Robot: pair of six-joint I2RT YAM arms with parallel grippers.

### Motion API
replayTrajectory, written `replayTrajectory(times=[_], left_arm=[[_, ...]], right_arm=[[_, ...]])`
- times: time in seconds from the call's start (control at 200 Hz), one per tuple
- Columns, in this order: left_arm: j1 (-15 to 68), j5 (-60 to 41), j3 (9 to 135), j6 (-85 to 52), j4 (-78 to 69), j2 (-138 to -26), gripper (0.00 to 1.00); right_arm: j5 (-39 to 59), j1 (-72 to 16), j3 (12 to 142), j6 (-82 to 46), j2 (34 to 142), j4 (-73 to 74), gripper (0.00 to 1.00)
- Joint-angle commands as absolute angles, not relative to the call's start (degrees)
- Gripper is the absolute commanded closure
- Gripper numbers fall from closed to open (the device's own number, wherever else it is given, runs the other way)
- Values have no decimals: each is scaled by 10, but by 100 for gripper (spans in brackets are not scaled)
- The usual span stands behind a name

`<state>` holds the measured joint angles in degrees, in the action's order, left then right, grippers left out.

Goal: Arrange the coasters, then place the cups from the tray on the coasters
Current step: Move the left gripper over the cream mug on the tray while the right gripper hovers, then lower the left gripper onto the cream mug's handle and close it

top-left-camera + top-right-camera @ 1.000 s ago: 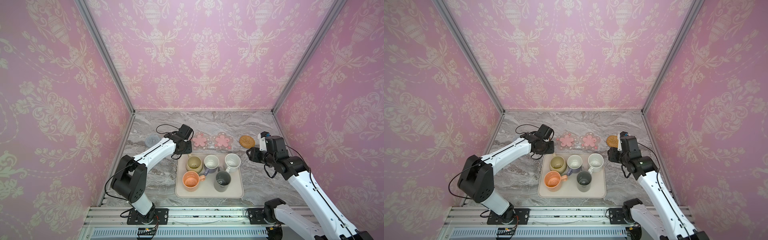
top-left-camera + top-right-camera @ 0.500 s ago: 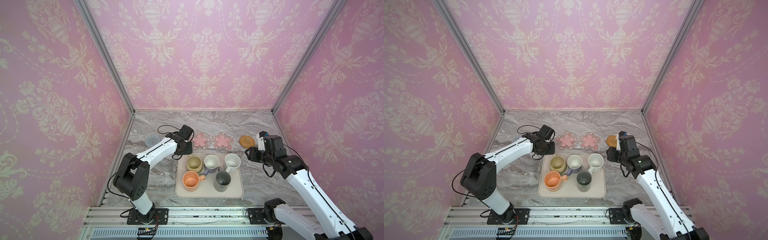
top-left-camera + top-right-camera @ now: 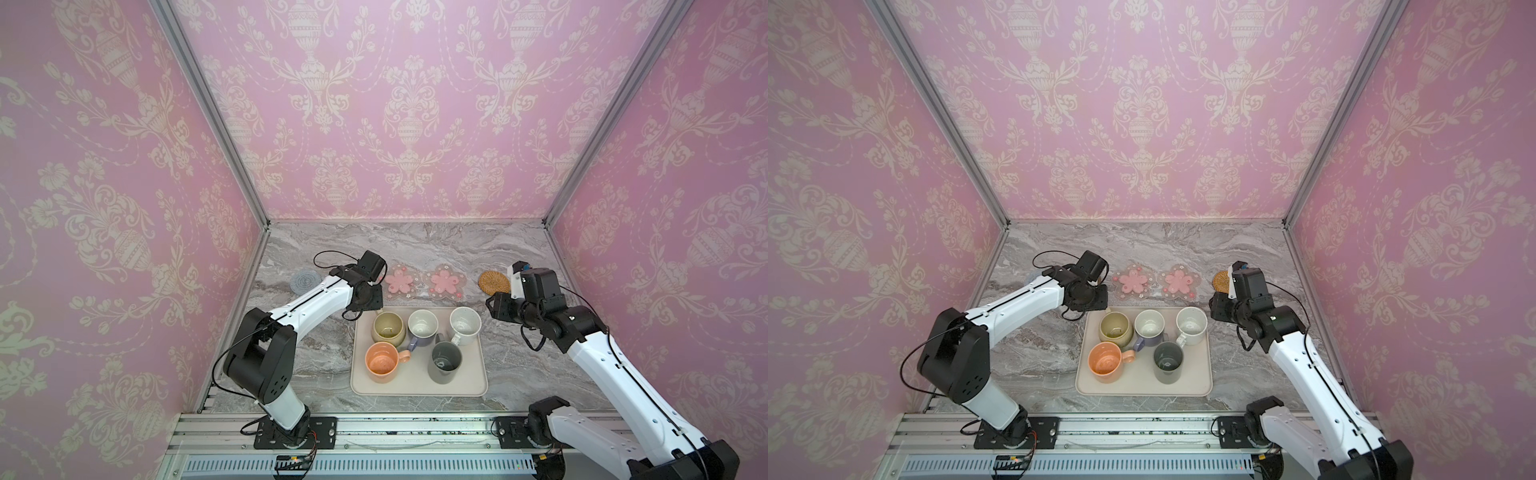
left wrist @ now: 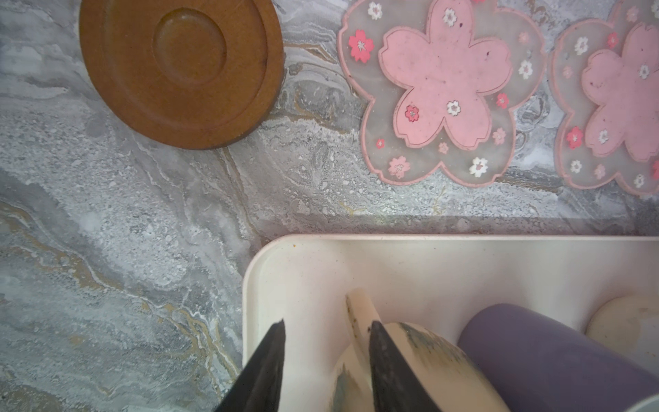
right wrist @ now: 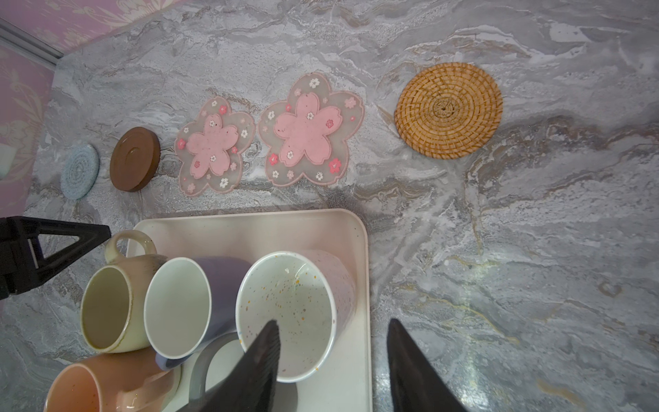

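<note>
Cream tray [image 3: 415, 386] sits near-centre on the worktop [image 3: 415, 249] with all five cups on it. Peach mug [image 3: 380, 362] and dark grey mug [image 3: 446, 362] are in the near row. Olive mug [image 3: 388, 328], lavender mug [image 3: 422, 326] and white speckled mug [image 3: 464, 324] are in the far row. Left pincer [image 4: 327, 323] is open, olive mug's handle between its jaws, gap on one side. Right pincer [image 5: 333, 321] is open, high above the white speckled mug's right wall. Beyond the tray, left to right: blue-grey coaster [image 3: 305, 279], brown disc [image 5: 134, 159], left pink flower coaster [image 3: 400, 279], right pink flower coaster [image 3: 445, 282], rattan coaster [image 3: 493, 282].

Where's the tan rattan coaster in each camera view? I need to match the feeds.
In a top view: tan rattan coaster at the right end of the coaster row, uncovered.
In a top view: same place, partly hidden behind the right arm.
Left wrist: not in view.
Right wrist: whole, beyond the tray corner.
Shared landmark: the pink flower coaster nearest it, in all four views.
</note>
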<state>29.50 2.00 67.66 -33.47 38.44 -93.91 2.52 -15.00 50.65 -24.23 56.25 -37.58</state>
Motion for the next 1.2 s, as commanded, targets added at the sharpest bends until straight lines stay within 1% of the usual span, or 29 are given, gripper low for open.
replayTrajectory(times=[0.0,0.28,0.565,0.826,1.196], left_arm=[[300,30,664,-315,424,-921,58],[300,31,652,-314,422,-903,58],[300,30,677,-321,411,-896,58],[303,7,704,-317,401,-943,58],[307,-3,712,-310,404,-975,58]], right_arm=[[21,-156,507,-256,568,-369,49],[18,-164,502,-260,564,-368,49],[9,-171,503,-262,556,-376,49],[5,-174,503,-264,555,-381,49],[3,-179,503,-267,563,-378,49]])
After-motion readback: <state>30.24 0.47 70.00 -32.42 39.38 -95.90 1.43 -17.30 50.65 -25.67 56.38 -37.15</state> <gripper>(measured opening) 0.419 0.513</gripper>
